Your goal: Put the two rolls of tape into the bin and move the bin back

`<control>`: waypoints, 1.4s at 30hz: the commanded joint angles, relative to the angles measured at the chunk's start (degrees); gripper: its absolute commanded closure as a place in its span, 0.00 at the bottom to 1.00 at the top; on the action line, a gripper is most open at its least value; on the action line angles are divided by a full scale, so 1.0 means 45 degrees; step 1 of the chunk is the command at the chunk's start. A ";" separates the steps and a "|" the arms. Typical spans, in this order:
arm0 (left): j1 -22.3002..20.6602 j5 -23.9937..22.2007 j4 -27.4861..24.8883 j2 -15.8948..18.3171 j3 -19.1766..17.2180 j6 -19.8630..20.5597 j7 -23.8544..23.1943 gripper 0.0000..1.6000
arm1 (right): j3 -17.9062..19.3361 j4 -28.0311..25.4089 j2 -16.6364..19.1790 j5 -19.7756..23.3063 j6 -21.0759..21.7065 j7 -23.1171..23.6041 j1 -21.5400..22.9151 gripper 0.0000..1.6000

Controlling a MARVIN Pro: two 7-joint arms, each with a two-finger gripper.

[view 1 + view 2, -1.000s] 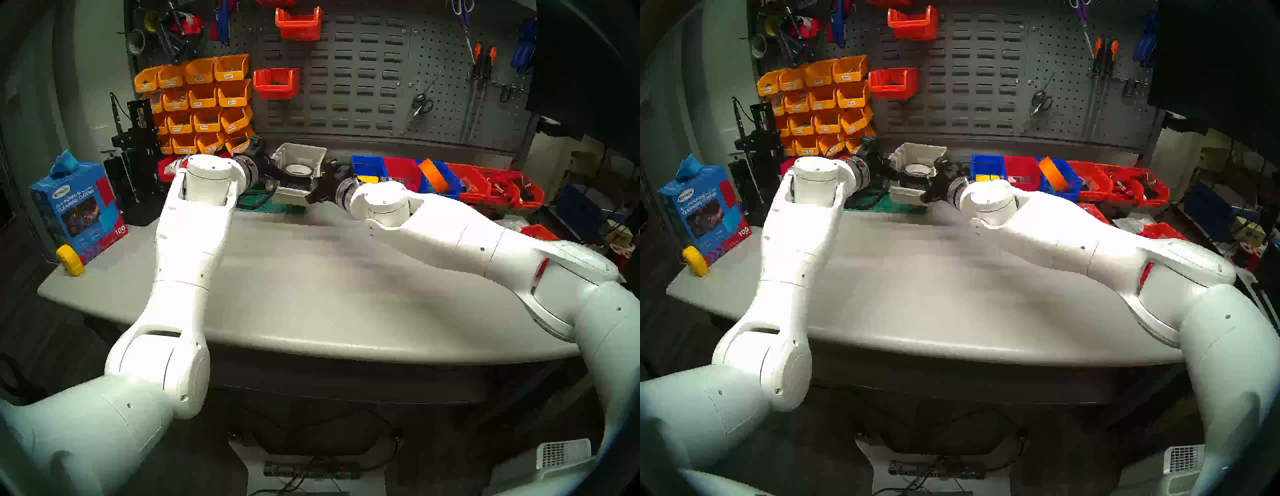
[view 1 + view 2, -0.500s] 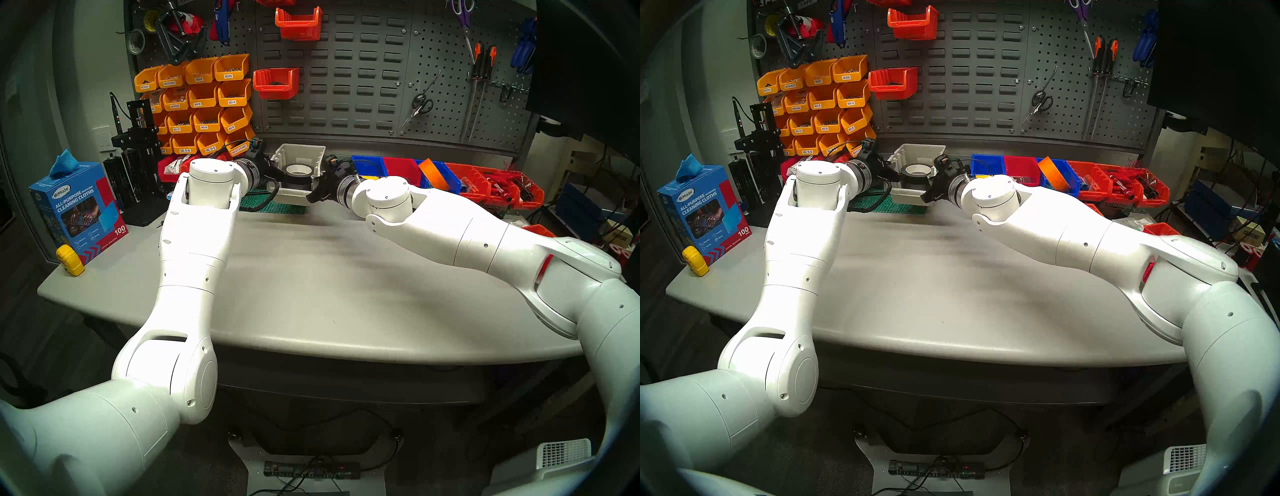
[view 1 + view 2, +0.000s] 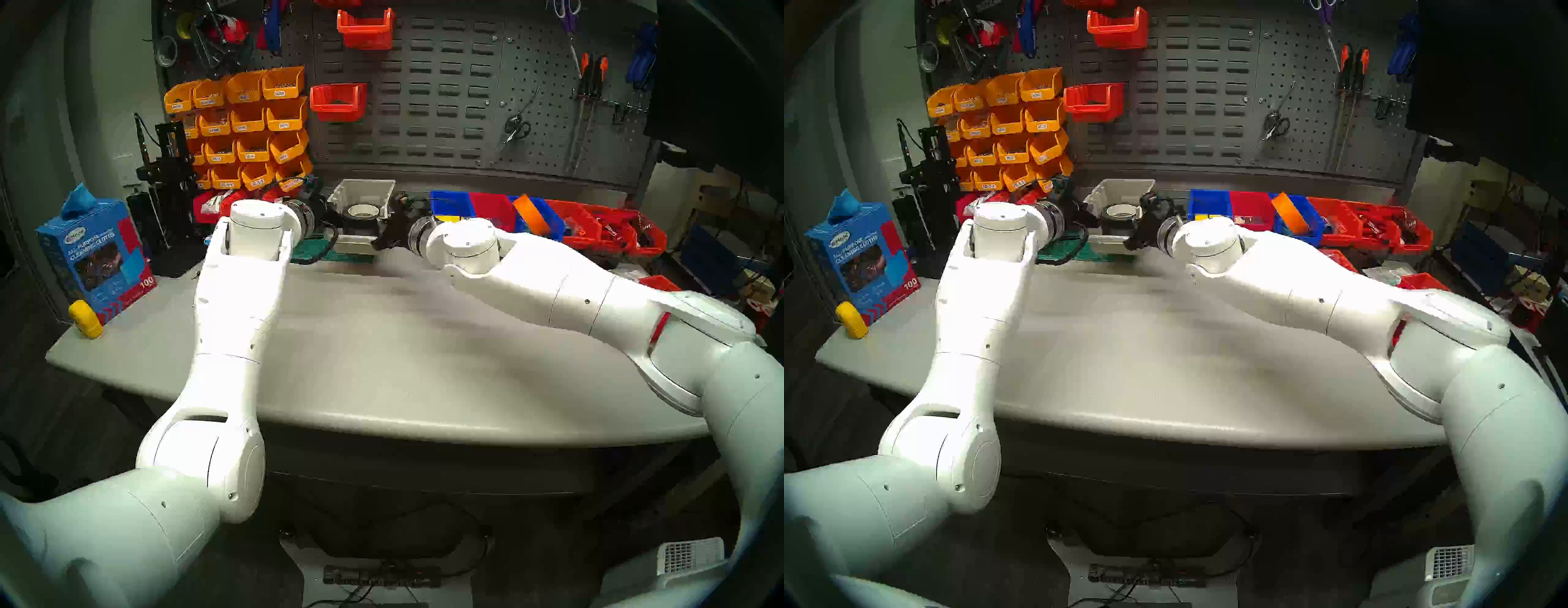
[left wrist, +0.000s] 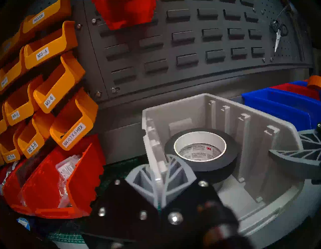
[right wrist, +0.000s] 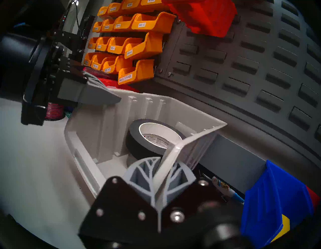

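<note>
Gripping opposite side walls of the bin (image 4: 224, 111), the left gripper (image 4: 160, 180) and right gripper (image 5: 160, 175) appear mid-return with tape (image 4: 201, 156) inside it; next, seat the bin beside the blue bin (image 4: 278, 107).

Beige-grey bin (image 4: 271, 139), ribbed slotted inner walls, low front lip, sits at the back of the desk (image 3: 382, 339) close to the wall panel, between a red bin on my left and a blue bin on my right. I grip it on both sides: my left fingers (image 4: 175, 175) pinch its left wall, my right fingers (image 5: 144, 175) pinch its right wall near the front corner. Black tape roll (image 4: 232, 161) with white core lies flat inside, toward the rear, hole facing up, printed text on the core's inner face. It seems to sit on something darker beneath; can't tell what. The silver-grey roll isn't identifiable in any view.
</note>
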 commanded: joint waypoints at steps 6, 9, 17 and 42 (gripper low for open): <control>-0.0529 0.0037 0.0004 0.0190 -0.0025 -0.0233 -0.0072 1.00 | 0.0124 -0.0022 -0.0162 0.0026 -0.0307 -0.0243 -0.0077 1.00; -0.0446 0.0043 -0.0054 0.0200 0.0000 -0.0209 -0.0124 1.00 | 0.0123 -0.0009 -0.0185 0.0062 -0.0365 -0.0298 -0.0158 1.00; -0.0277 0.0099 -0.0197 0.0259 0.0080 -0.0207 -0.0254 1.00 | 0.0081 0.0038 -0.0298 0.0080 -0.0528 -0.0357 -0.0338 1.00; 0.0089 0.0370 -0.0514 0.0510 0.0261 -0.0145 -0.0816 1.00 | 0.0098 0.0209 -0.0500 0.0272 -0.0915 -0.0423 -0.0807 1.00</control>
